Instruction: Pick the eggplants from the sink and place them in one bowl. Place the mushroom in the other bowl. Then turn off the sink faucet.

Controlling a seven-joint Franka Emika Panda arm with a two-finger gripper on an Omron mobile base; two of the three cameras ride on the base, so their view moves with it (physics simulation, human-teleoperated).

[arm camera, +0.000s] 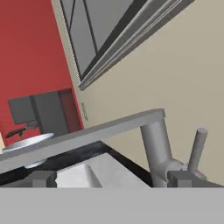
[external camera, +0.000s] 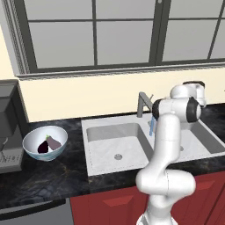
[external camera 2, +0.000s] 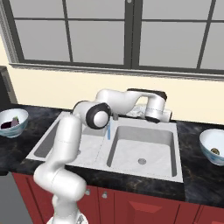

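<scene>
The sink (external camera: 132, 145) is sitting sunk into the dark counter (external camera: 52, 180) under the window, and both basins are lying bare apart from a drain disc in each, which suggests the sorting part of the job is done. The arm (external camera 2: 70, 144) is reaching up and across the sink toward the back wall, because the thing left to deal with stands there. One bowl (external camera: 45, 142) is resting on the counter to the left of the sink and is holding the eggplants (external camera: 49, 144), dark and pale side by side. The other bowl (external camera 2: 213, 146) is sitting to the right of the sink with the mushroom (external camera 2: 215, 151) in it. The sink faucet (arm camera: 155, 140) is standing behind the basins with a thin blue stream falling from its spout, so it looks to be running. The gripper (arm camera: 111, 178) is hanging fully spread and empty, its tips bracketing the faucet post, the thin lever handle (arm camera: 197, 148) rising just beside one tip, seemingly lined up for a push.
</scene>
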